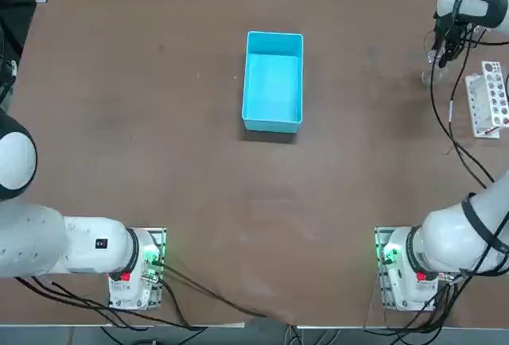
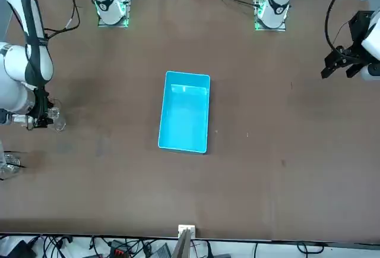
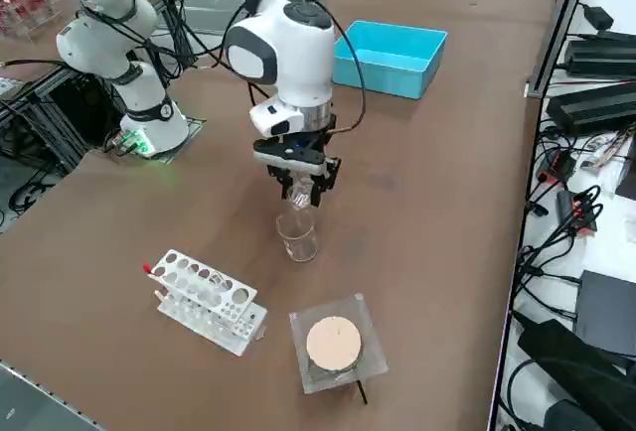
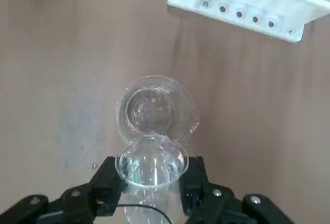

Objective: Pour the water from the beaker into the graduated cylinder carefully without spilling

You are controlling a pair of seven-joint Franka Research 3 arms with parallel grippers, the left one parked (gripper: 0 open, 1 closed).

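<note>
Above the table [image 4: 247,110], right gripper [image 4: 153,187] clasps glass vessel [image 4: 151,164].

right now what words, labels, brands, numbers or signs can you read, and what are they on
None can be read.
The white rack: only holes show, no lettering.
The blue box: plain, nothing printed that I can make out.
The glass cup on the table: no marks that I can read.
The glass in the right hand: no marks that I can read.
The black boxes at the table's far edge: any print is too small to read.

bin [image 1: 272,83] left of rack [image 1: 478,105], glassware [image 4: 152,167] between
</note>
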